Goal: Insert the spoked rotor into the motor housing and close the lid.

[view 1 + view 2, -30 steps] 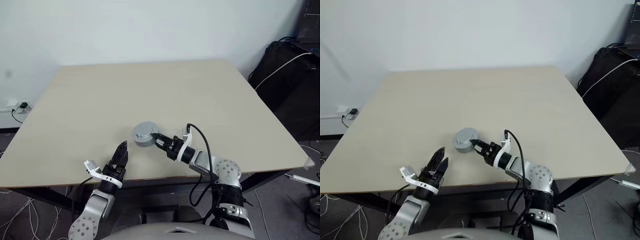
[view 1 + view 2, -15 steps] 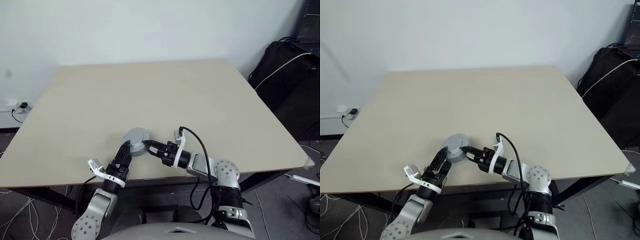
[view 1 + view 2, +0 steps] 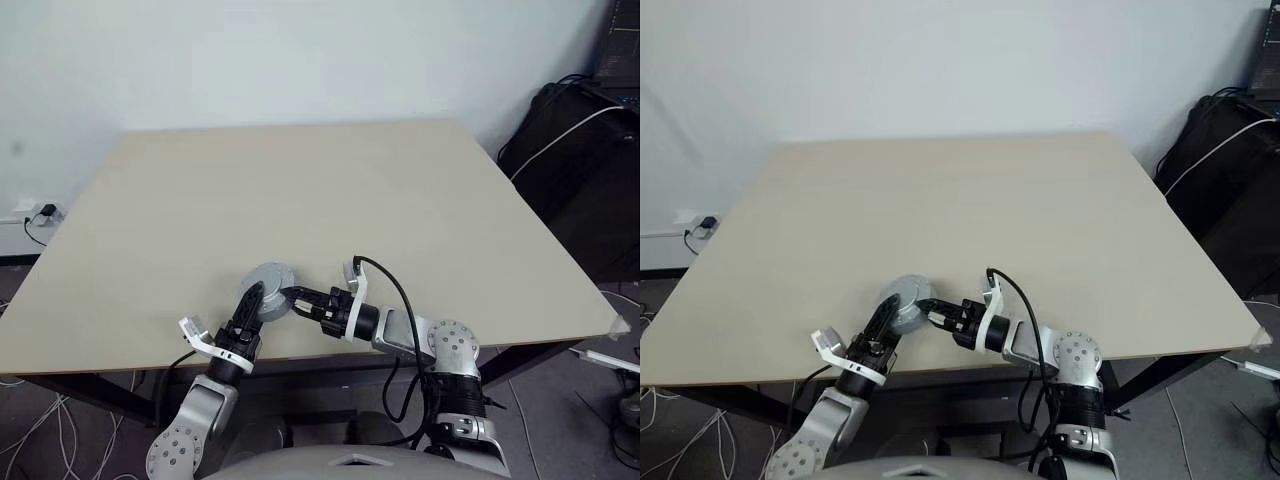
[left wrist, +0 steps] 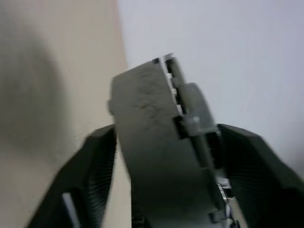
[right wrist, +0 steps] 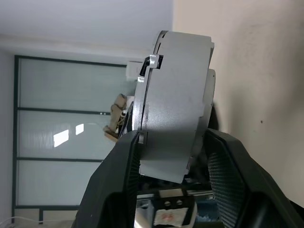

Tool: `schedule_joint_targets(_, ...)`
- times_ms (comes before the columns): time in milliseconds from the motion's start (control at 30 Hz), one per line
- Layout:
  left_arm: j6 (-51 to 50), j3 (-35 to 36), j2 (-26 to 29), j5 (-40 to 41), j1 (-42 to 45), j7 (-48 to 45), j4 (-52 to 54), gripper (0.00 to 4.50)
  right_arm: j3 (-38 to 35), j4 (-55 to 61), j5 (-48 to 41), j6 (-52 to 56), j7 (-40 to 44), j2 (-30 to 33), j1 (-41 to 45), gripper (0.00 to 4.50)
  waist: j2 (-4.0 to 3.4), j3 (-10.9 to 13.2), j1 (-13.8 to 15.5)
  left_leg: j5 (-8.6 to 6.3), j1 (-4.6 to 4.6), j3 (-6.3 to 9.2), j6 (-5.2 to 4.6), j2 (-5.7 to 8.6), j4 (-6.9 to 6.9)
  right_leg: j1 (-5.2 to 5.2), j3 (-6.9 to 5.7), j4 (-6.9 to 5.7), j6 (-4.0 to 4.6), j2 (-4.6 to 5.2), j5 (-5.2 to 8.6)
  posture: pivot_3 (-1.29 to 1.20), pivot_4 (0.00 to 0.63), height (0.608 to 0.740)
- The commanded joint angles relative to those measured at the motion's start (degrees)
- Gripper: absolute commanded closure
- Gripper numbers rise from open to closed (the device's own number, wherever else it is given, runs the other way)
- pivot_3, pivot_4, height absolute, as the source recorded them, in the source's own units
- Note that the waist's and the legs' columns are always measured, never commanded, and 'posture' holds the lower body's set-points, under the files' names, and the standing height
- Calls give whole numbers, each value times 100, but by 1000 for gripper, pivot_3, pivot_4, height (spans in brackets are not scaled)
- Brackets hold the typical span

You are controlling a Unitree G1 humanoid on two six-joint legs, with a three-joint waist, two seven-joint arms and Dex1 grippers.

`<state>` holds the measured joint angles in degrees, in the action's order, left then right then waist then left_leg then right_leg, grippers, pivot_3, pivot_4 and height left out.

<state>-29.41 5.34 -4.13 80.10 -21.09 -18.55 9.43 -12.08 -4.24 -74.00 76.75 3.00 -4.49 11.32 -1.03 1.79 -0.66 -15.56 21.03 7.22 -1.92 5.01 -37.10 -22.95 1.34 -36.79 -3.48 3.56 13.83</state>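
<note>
I see the assembled grey round unit, the motor housing (image 3: pixel 268 286) with the lid (image 5: pixel 145 109) on one face, held just above the near edge of the beige table (image 3: pixel 300 190). It reads as one silver-grey puck in the head views. I can't make out the spoked rotor.

Right gripper (image 3: pixel 292 298) comes in from the right, pointing across toward my left arm. Its two black fingers (image 5: pixel 118 175) clamp the housing's rim from both sides, so it is gripping the housing. In the right wrist view the puck stands edge-on between the pads, with the thinner lid plate and a small notch on the side away from the table.

Left gripper (image 3: pixel 250 306) reaches up from below left, with its tip at the near side of the same puck. In the left wrist view its fingers (image 4: pixel 90 175) stand either side of the housing (image 4: pixel 156 142), with a thin gap on the table side. Whether it has closed fully on the part, I can't tell.

A black cable (image 3: pixel 395 290) loops off the right wrist. The rest of the tabletop is bare.
</note>
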Motion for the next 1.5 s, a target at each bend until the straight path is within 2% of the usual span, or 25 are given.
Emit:
schedule_joint_targets(33, 52, -123, -523, -15, 146, -16, 45, 1969, 73, 251, -367, -5, 114, -229, 16, 2725, 0, 0, -1, 0, 0, 0, 0, 0, 0, 0, 0, 0, 0, 0, 0, 0, 0, 740)
schedule_joint_targets(467, 152, -122, -484, -110, 163, 4, 64, 2022, 526, 725, 349, -342, 398, 161, -83, 2725, 1, 0, 1, 0, 0, -1, 0, 0, -1, 1, 0, 0, -10, 0, 5, 0, 0, 740)
schedule_joint_targets(567, 175, -118, -482, -124, 167, 6, 67, 2048, 597, 797, 466, -382, 486, 245, -91, 1787, 1, -1, 2, 0, -3, -1, 0, 0, -1, 1, 0, 0, -9, 0, 5, 0, 0, 740)
schedule_joint_targets(633, 200, -118, -485, -141, 165, 22, 73, 2372, 607, 831, 501, -394, 514, 288, -100, 1090, 2, 1, 3, 0, 0, -2, 0, -2, -1, 1, 1, 0, -6, 5, 3, 0, 0, 740)
schedule_joint_targets(733, 233, -109, -497, -175, 160, 52, 89, 2376, 594, 885, 563, -414, 505, 389, -110, 153, 3, 1, 5, 0, 0, -1, 0, -2, -2, 1, 1, 0, -4, 5, 2, 0, 0, 740)
schedule_joint_targets(767, 245, -105, -504, -191, 158, 56, 95, 2376, 561, 892, 562, -427, 488, 415, -117, 0, 3, 1, 6, 0, 0, -1, 0, -1, -2, 1, 1, 1, -4, 5, 2, 0, 0, 740)
schedule_joint_targets(1033, 368, -63, -493, -306, 186, 148, 93, 2376, 473, 996, 601, -508, 464, 605, -172, 0, 6, 3, 7, 0, -1, -1, 0, -1, -3, 2, 1, 1, -7, 6, 3, 0, 0, 740)
schedule_joint_targets(1133, 588, 79, -537, -407, 274, 262, 40, 2377, 580, 1157, 999, -779, 408, 731, -205, 0, 6, 3, 8, 0, -1, -1, 0, -1, -2, 1, 1, 1, -9, 6, 3, 0, 0, 740)
schedule_joint_targets(1400, 1266, 620, -461, -629, 867, 841, -339, 2377, 1963, 1620, 3259, -2421, 938, 1510, -403, 0, 26, 14, 31, 1, -1, -6, 3, -2, -9, 3, -3, 0, -29, 4, 0, 0, 0, 740)
schedule_joint_targets(1500, 1479, 955, -282, -653, 1332, 1076, -639, 2378, 2462, 1637, 4237, -3511, 1168, 1714, -546, 0, 41, 16, 77, 3, -2, -4, 5, -2, -14, 6, -7, 0, -49, -2, -14, 0, 0, 740)
